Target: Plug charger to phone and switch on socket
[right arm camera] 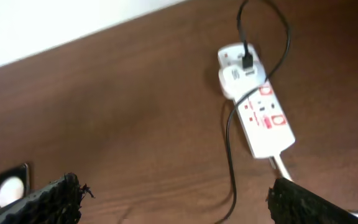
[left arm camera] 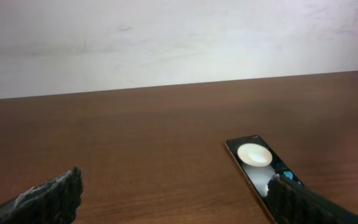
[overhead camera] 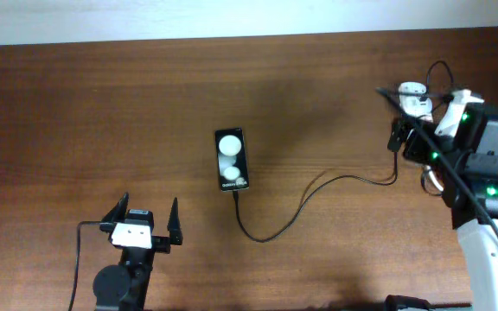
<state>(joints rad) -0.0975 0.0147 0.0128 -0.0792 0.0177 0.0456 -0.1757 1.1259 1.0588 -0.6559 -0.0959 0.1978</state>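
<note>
**Both tools open, cable lying between phone and socket**

Surface [overhead camera: 76, 130]: dark brown wood. A pale wall runs along its far edge.

Phone [overhead camera: 231, 160]: lies flat, face up, about mid-surface and a little left of centre, with its long side running near to far. Two round white light spots show on the glass.

Charger [overhead camera: 301, 203]: a thin black cable. One end meets the near short edge of the phone; whether the plug tip is fully seated cannot be told from overhead. From there it loops toward the near side, then swings right and far toward the socket. In the right wrist view it runs alongside the strip and arcs into the white adapter [right arm camera: 238, 76].

Socket [right arm camera: 263, 115]: a white strip at the far right of the surface, with red marks along its top. The adapter sits in its far end. A thick white cord [right arm camera: 283, 168] leaves its near end. The switch position is too small to read.

Left tool [overhead camera: 145, 218]: near left, fingers spread wide and holding nothing. The phone is ahead of it and to its right, well apart.

Right tool [right arm camera: 173, 191]: at the far right, fingers spread wide and holding nothing. The socket lies ahead of it, not touching either finger.
</note>
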